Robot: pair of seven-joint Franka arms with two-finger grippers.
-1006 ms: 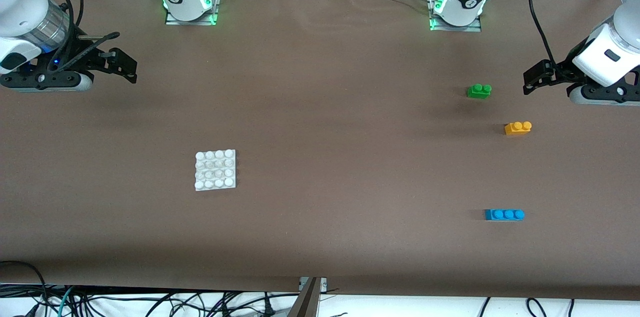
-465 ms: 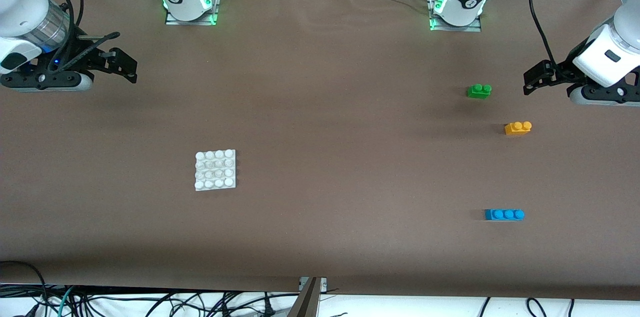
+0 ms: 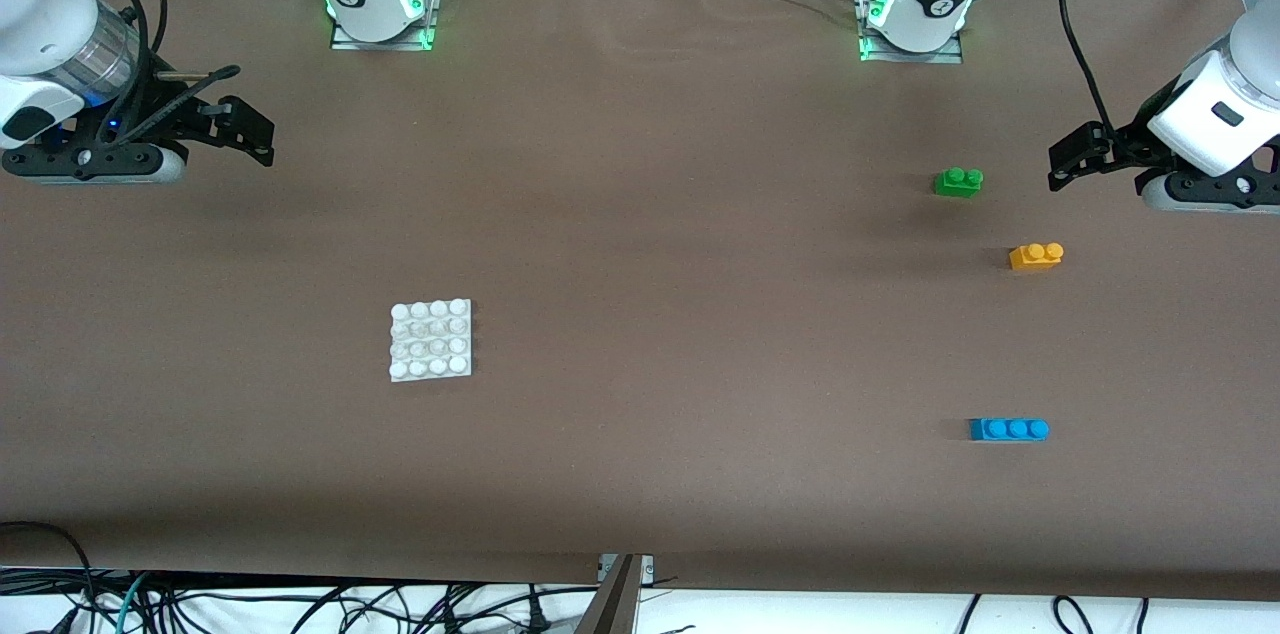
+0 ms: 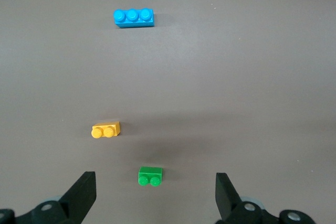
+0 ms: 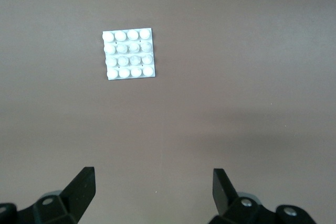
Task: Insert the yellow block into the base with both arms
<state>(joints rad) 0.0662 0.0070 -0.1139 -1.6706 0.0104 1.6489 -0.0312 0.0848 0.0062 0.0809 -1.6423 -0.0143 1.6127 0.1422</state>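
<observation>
Brown matting covers the long work table [image 3: 640,474] where the job has, by every sign, not yet begun: the yellow block [image 3: 1036,256], a small orange-yellow brick with two studs, lies untouched on the mat toward the left arm's end, well apart from the white base [image 3: 431,341], a flat four-by-four studded plate that sits bare toward the right arm's end. Just beside the yellow block, farther from the front camera, is a green two-stud brick [image 3: 959,182]; nearer the camera and well apart lies a blue three-stud brick [image 3: 1009,429]. The left gripper [image 3: 1068,164] hangs over the mat at its own end of the table, near the green brick, its fingers spread wide and empty; its wrist camera looks down on all three bricks. The right gripper [image 3: 245,132] hovers over bare mat at its end, also wide open and holding nothing, with the base in full sight of its wrist camera. Everything remains to be done: picking up the block, bringing it across to the plate, steadying the plate and pressing the brick onto the studs. Against the frames of a second ago, almost nothing differs; the bricks and base have not moved, the right arm is as it was, and the left gripper appears to have shifted only a hair.
</observation>
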